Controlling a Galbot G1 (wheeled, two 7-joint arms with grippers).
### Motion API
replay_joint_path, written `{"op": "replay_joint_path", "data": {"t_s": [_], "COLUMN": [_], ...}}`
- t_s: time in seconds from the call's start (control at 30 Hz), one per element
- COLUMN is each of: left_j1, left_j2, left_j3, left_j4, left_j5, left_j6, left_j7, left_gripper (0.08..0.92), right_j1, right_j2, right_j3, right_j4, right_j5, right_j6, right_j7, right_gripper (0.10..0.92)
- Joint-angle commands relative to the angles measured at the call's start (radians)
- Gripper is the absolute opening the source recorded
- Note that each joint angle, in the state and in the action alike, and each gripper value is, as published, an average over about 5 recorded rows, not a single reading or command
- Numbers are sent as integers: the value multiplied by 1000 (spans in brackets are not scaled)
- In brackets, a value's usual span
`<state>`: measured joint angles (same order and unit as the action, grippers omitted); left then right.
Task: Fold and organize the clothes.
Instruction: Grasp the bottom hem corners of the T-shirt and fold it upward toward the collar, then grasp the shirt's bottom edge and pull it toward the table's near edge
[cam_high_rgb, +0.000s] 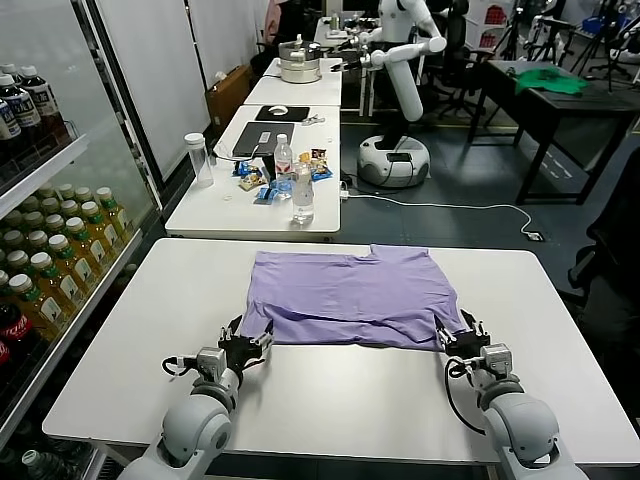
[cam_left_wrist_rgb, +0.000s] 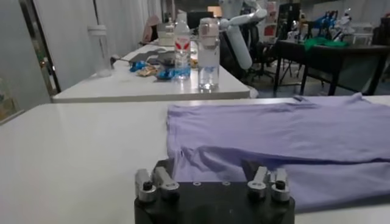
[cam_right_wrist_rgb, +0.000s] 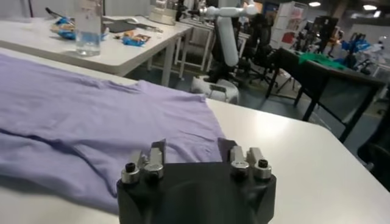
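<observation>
Now both arms are reaching forward low over the white table (cam_high_rgb: 120, 340), the left gripper (cam_high_rgb: 246, 343) and right gripper (cam_high_rgb: 458, 335) resting spread wide, holding nothing, at the folded lavender T-shirt's (cam_high_rgb: 355, 295) near corners, mid-table.

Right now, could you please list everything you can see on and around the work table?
T-shirt: one, lavender, partly folded, on the white table.
Second table: one, white, behind the first.
Clear bottles: two, on the second table.
Tall tumbler: one, clear, on the second table.
Snack packets: several, blue, by the bottles.
Drink bottles: many, on shelves to the left.
Other robot: one, white, on the floor behind.
Green cloth: one, on a far dark table.
Left hand: open, at the shirt's near left corner.
Right hand: open, at its near right corner.
</observation>
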<state>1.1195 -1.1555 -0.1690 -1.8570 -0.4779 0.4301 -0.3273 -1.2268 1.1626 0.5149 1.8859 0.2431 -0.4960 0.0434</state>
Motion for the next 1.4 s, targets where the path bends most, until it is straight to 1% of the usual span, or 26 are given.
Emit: {"op": "replay_joint_path", "data": {"t_s": [0.03, 0.1, 0.2, 0.27, 0.5, 0.67, 0.83, 0.93, 1.03, 1.1, 1.23, 1.4], "left_j1": [19, 10, -4, -10, -8, -10, -10, -6, 5, 15, 55, 155], "left_j2": [-21, -29, -38, -41, -44, -43, -37, -29, -17, -5, 28, 86], "left_j3": [0, 5, 8, 10, 11, 8, 6, 4, 2, -1, -14, -42], "left_j4": [7, 24, 47, 60, 75, 78, 73, 63, 45, 27, -48, -172], "left_j5": [4, 4, 1, -3, -36, -51, -51, -51, -51, -49, -46, -44], "left_j6": [2, 7, 12, 16, 41, 43, 41, 41, 41, 42, 47, 49], "left_j7": [-7, -11, -17, -20, -22, -20, -18, -18, -16, -16, -17, -17], "left_gripper": [812, 796, 727, 667, 468, 320, 174, 110, 94, 94, 94, 94], "right_j1": [-12, -7, -5, -7, -18, -29, -55, -76, -110, -145, -240, -372], "right_j2": [2, 5, 8, 9, 7, 3, -4, -9, -13, -16, -16, 13], "right_j3": [14, 2, -14, -21, -30, -30, -18, -7, 8, 21, 58, 113], "right_j4": [-45, -54, -60, -63, -59, -46, -21, 0, 40, 84, 194, 308], "right_j5": [23, 31, 42, 46, 62, 67, 77, 83, 88, 90, 88, 76], "right_j6": [-53, -57, -59, -58, -52, -51, -50, -51, -55, -57, -62, -64], "right_j7": [21, 23, 22, 20, 12, 5, 2, 1, 3, 4, 7, 8], "right_gripper": [814, 820, 811, 779, 587, 458, 311, 224, 148, 121, 114, 114]}}
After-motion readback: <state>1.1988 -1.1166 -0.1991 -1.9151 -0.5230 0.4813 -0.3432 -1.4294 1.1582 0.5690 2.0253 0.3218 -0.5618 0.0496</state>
